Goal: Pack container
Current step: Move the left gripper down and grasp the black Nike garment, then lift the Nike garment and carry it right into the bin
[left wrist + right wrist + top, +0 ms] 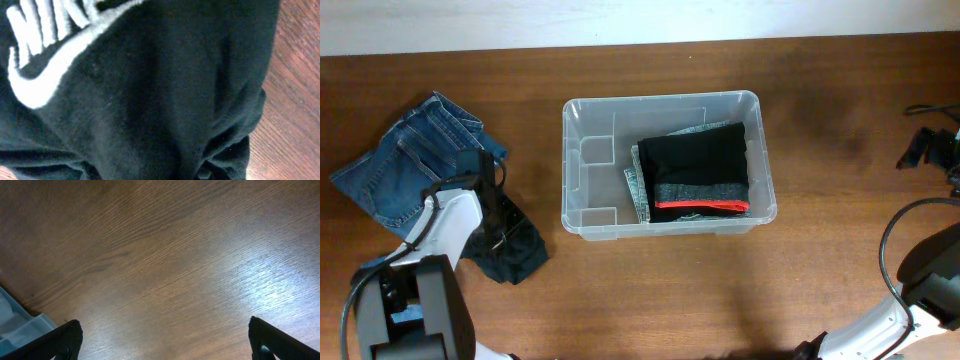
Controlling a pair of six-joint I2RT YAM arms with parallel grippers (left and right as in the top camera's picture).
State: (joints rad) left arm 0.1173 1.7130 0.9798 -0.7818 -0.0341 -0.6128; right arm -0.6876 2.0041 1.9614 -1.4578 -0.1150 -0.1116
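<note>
The clear plastic container [660, 99] stands at the table's middle. It holds a folded black garment with a grey and red band [700, 160] on top of a grey-green cloth [637, 183]. My left gripper [498, 232] is pressed down into a black garment [515, 255] with a white Nike logo [37, 60] on the left of the table. That cloth fills the left wrist view and hides the fingers, with fabric bunched where they meet. My right gripper [165, 347] hovers open over bare wood, nothing between its fingers [62, 341].
Crumpled blue jeans [405, 165] lie at the far left, just behind the black garment. A corner of the container [20, 330] shows in the right wrist view. My open right gripper hovers at the right edge. The right arm [930, 280] is at the lower right.
</note>
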